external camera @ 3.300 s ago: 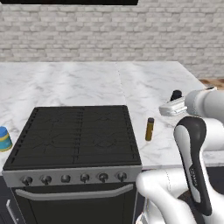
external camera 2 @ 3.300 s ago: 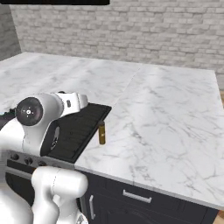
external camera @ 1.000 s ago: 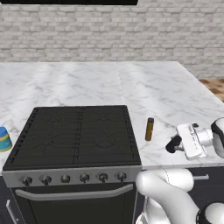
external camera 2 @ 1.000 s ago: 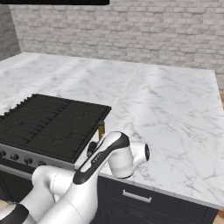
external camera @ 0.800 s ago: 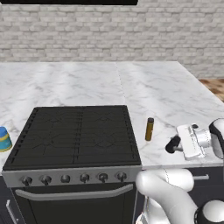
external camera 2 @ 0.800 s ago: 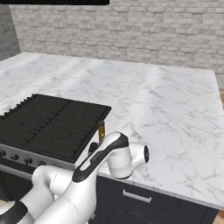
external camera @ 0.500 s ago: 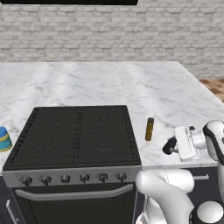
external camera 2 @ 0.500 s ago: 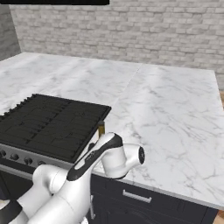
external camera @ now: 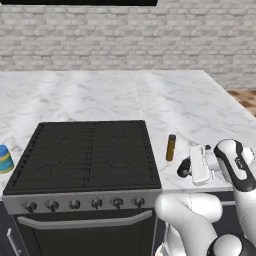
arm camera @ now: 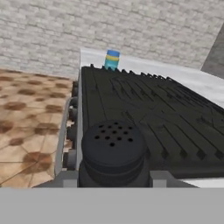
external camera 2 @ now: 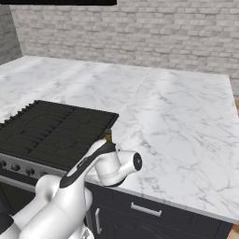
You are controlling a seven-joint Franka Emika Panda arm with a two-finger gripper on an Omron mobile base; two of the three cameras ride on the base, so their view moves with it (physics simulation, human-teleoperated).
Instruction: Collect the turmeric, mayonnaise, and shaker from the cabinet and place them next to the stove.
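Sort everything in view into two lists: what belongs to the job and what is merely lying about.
Job:
- slim amber turmeric bottle with dark cap, standing on the counter right of the stove
- blue-lidded teal mayonnaise jar with a yellow band, left of the stove
- squat black shaker, in the gripper
- black gas stove

Lying about:
- white marble counter
- grey brick wall

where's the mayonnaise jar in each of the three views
Left base view: the mayonnaise stands at the far left edge, on the counter left of the stove.
Right base view: not in it.
Hand view: top centre, beyond the far end of the grates.
Shared landmark: the stove's black grates, which the jar stands beside.
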